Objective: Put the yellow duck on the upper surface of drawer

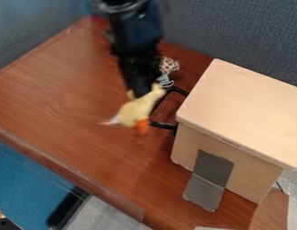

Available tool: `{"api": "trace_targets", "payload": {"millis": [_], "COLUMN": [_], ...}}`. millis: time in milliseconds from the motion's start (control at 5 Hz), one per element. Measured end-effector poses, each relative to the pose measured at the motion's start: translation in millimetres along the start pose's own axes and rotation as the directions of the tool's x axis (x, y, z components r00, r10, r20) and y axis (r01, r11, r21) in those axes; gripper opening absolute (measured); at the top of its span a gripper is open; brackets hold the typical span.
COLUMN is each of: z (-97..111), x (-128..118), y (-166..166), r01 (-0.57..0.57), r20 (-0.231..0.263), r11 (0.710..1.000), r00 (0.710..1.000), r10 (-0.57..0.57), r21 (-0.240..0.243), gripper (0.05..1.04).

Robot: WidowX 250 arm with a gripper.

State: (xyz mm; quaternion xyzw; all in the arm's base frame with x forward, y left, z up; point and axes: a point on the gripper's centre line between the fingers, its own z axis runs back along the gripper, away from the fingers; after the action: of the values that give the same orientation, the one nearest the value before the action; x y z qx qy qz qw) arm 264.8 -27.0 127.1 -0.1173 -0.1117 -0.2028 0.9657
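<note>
The black gripper (143,93) hangs down from the top of the view, left of the wooden drawer box. Held at its tip is the yellow duck (136,110), tilted, with an orange part pointing down and a pale end toward the left. The gripper is shut on the duck, its fingertips partly hidden behind it. To the right stands the drawer box, whose pale flat upper surface (243,108) has nothing on it. A black handle (164,125) sticks out from the box's left side, close beside the duck.
A leopard-print item (168,65) with a grey part lies behind the handle. Grey tape (211,179) runs from the box front onto the brown table (72,99). Grey partitions (240,36) border the back, and a raised edge (72,175) runs along the lower left.
</note>
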Motion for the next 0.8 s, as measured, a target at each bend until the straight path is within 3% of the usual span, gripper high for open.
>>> {"api": "trace_targets", "payload": {"millis": [200,400,800], "z": [11.0,4.8,-11.3], "x": [37.5,65.3,87.8], "y": [-27.7,-43.5,-47.9], "r01": [0.055,0.076,0.083], "r20": [0.064,0.059,0.042], "r11": [0.998,0.997,0.995], "r00": [0.997,0.995,0.996], "r10": [-0.053,-0.075,-0.085], "r21": [-0.02,-0.017,0.051], "gripper": [0.049,0.049,0.068]}}
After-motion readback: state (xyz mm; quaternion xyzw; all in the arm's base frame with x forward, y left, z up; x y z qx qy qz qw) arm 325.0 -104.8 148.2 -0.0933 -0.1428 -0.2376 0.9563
